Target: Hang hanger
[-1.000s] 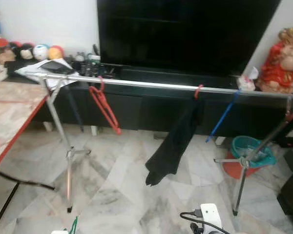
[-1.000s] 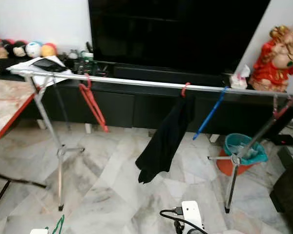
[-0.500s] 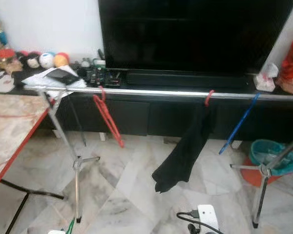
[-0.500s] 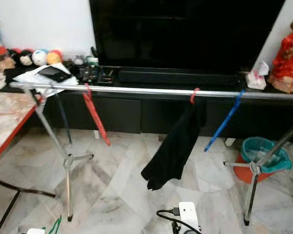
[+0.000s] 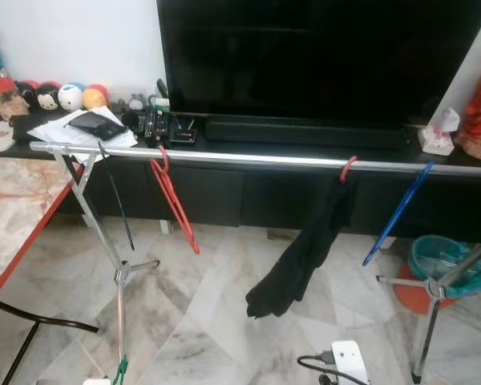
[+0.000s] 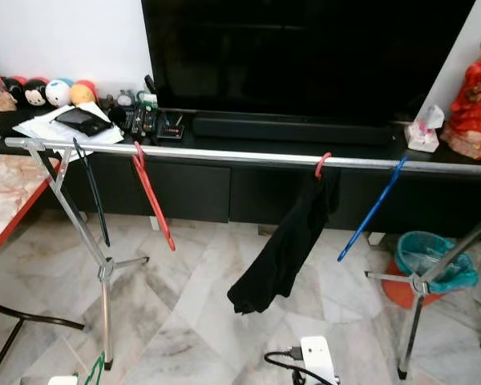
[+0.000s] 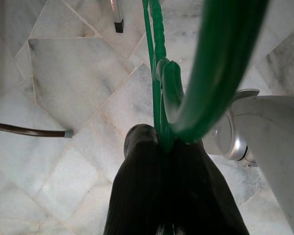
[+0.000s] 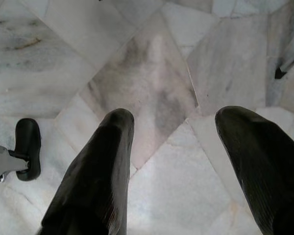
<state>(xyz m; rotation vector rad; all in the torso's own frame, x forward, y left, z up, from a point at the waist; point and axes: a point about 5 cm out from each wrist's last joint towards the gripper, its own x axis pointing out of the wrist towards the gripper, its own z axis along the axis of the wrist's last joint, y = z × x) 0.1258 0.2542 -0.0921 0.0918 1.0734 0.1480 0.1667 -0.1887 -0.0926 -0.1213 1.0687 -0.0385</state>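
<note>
Comparing with one second ago, the whole picture has shifted: the camera turned and the rail (image 5: 264, 160) now sits more level and central, so the robot seems to line up for hanging; the things themselves did not move. The left gripper (image 7: 161, 147) is closed on the green hanger (image 7: 159, 73), held low above the marble floor (image 7: 63, 73), below the rail's left end. This hanger is thin, glossy plastic with a curved hook. The right gripper (image 8: 174, 147) is spread wide and holds nothing. A red hanger (image 5: 173, 200), a black cloth (image 5: 305, 249) and a blue hanger (image 5: 397, 212) already hang on the rail.
</note>
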